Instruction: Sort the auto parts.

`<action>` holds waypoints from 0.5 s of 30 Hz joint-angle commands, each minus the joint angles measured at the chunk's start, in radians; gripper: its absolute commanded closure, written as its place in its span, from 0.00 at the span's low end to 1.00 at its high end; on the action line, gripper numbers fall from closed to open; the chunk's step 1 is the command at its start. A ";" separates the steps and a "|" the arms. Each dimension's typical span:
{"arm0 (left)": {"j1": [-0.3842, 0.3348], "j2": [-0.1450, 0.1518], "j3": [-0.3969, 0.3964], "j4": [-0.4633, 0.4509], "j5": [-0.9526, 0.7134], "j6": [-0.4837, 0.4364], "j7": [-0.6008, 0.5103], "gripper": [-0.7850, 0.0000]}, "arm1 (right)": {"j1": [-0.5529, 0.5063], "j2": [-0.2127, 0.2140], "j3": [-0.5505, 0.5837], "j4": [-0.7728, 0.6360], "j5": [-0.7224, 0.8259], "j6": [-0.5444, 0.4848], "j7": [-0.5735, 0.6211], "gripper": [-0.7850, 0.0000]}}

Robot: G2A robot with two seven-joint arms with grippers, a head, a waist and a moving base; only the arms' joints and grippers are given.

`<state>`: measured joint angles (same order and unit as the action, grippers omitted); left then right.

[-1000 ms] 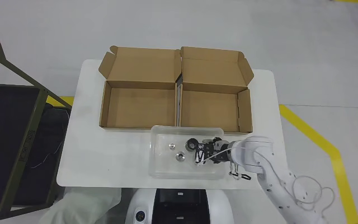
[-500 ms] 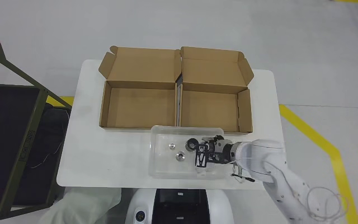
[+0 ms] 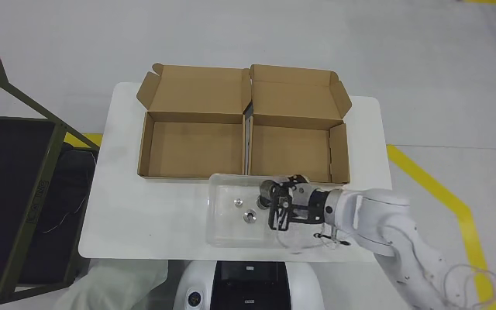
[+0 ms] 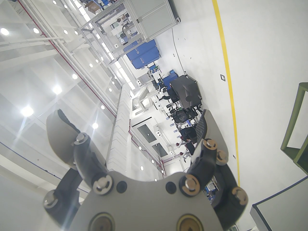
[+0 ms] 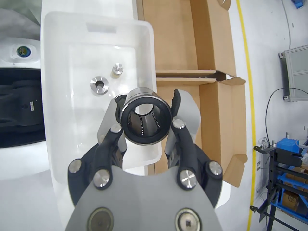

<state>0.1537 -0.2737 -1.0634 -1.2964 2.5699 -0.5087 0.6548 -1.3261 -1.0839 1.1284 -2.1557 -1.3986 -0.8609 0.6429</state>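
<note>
My right gripper is shut on a black cylindrical linear bearing, held above the right end of the clear plastic tray. In the top view that gripper hangs over the tray with the bearing in it. Two silver parts lie on the tray floor: a ring with a hole and a small solid plug. My left gripper points nearly level out across the hall, open with nothing between its fingers.
Two open cardboard boxes stand side by side behind the tray, the left one and the right one, both bare inside. Their lids fold back toward the table's far edge. A dark frame stands left of the table.
The right gripper has risen and shifted slightly toward the boxes with the bearing in it. The two silver parts stay where they were.
</note>
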 commanded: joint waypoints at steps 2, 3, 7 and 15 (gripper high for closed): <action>0.000 0.000 0.000 0.000 0.000 0.000 0.000 0.00 | 0.012 -0.001 0.003 0.002 -0.059 0.041 -0.092 1.00; 0.000 0.000 0.000 0.000 0.000 0.000 0.000 0.00 | 0.014 -0.001 0.004 0.002 -0.077 0.060 -0.130 1.00; 0.000 0.000 0.000 0.000 0.000 0.000 0.000 0.00 | 0.009 -0.002 0.022 0.005 -0.133 0.144 -0.285 1.00; 0.000 0.000 0.000 0.000 0.000 0.000 0.000 0.00 | -0.050 0.000 0.095 0.029 -0.094 0.257 -0.584 1.00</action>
<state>0.1537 -0.2737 -1.0634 -1.2964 2.5699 -0.5087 0.6548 -1.3686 -1.0842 1.2151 -2.1286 -1.4928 -0.6137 0.0864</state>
